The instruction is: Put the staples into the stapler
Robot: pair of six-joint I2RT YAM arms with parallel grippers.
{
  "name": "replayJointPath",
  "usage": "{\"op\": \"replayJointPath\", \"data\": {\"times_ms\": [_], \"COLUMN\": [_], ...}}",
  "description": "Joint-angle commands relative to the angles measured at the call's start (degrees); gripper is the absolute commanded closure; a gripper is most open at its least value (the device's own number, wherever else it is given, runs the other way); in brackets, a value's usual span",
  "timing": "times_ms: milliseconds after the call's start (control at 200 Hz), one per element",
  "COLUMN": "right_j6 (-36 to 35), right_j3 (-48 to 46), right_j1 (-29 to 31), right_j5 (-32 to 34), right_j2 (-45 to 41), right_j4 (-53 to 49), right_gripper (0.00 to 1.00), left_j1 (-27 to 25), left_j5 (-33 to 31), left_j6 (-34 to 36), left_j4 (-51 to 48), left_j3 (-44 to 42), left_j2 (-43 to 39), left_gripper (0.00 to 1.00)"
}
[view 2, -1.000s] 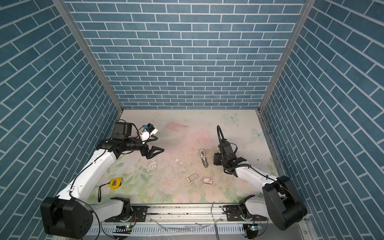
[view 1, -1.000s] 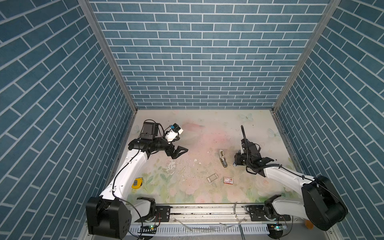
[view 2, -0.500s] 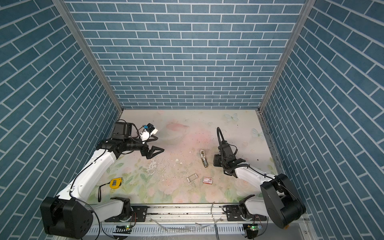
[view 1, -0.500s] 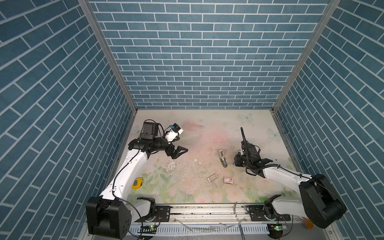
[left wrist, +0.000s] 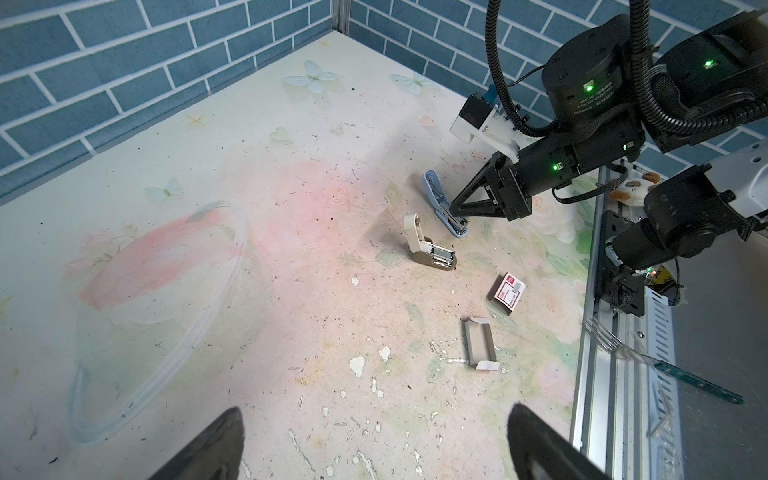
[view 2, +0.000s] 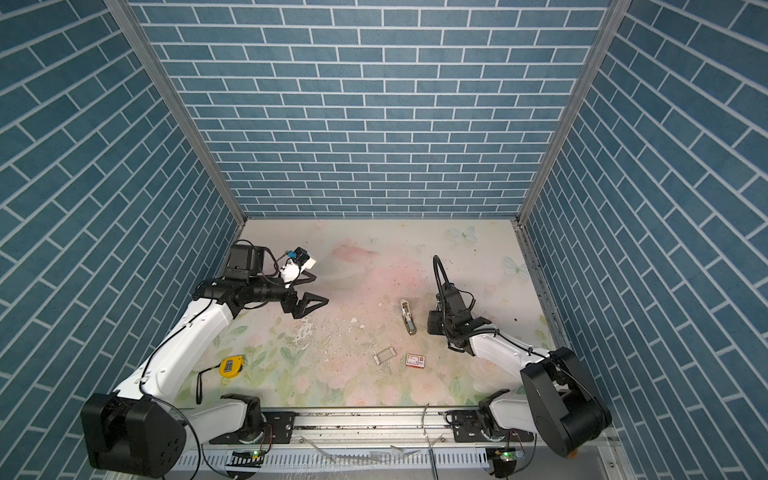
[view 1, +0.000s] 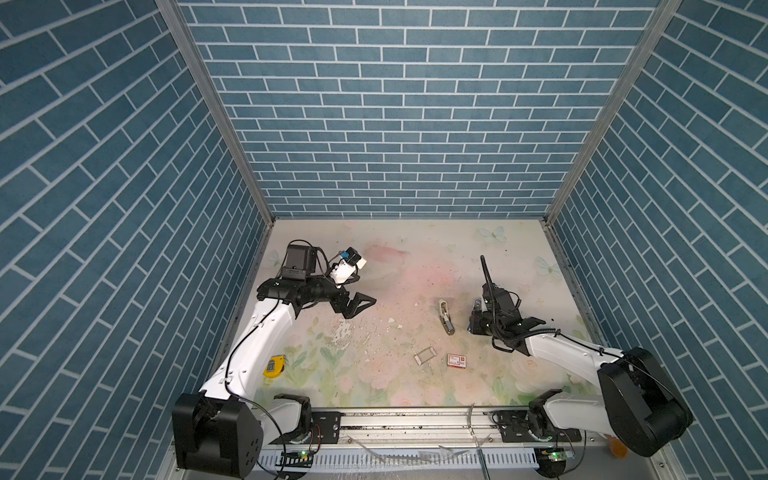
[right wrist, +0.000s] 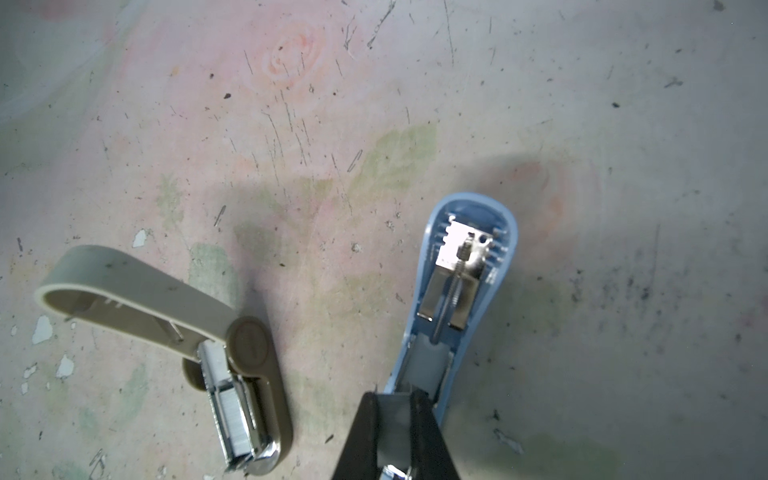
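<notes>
A blue stapler [right wrist: 461, 266] lies opened flat on the table, also seen in the left wrist view [left wrist: 436, 195]; both top views hide most of it under my right arm. My right gripper [right wrist: 392, 399] is shut on a narrow grey strip of staples [right wrist: 392, 415], tips down at the front end of the blue stapler's channel [left wrist: 460, 217]. A beige stapler [view 1: 444, 318] lies open just to its left, with ribbed staples in its magazine [right wrist: 237, 419]. My left gripper [view 1: 362, 308] hangs open and empty above the table, far left of both staplers.
A red-and-white box [view 1: 457, 360] and an open cardboard sleeve [view 1: 424, 354] lie in front of the staplers. A yellow tape measure [view 1: 274, 365] sits by the left arm's base. Loose staples and paint chips [left wrist: 357, 365] litter the middle. A metal rail [view 1: 415, 419] runs along the front edge.
</notes>
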Motion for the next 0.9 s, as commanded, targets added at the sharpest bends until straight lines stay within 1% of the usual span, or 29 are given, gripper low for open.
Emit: {"op": "replayJointPath", "data": {"times_ms": [0, 270, 580, 895], "right_j6": [-0.8, -1.7, -1.5, 2.8], "right_j3": [0.7, 1.7, 1.7, 1.0], "right_j1": [-0.2, -0.2, -0.3, -0.2], "right_j5": [1.0, -0.2, 2.2, 4.9], "right_j2": [-0.1, -0.5, -3.4, -3.0], "right_j4": [-2.0, -1.9, -1.4, -0.5], "right_gripper": [0.89, 0.89, 0.89, 0.89], "left_j1": [-0.3, -0.3, -0.3, -0.6], "left_j5": [1.2, 1.0, 0.8, 0.8], "left_j6": [-0.5, -0.6, -0.7, -0.6], "left_j4": [0.2, 0.2, 0.4, 0.2], "left_j3": [-0.7, -0.5, -0.3, 1.6], "left_j2": [-1.1, -1.2, -1.0, -0.4], "left_gripper": [0.00, 0.01, 0.00, 0.01]}}
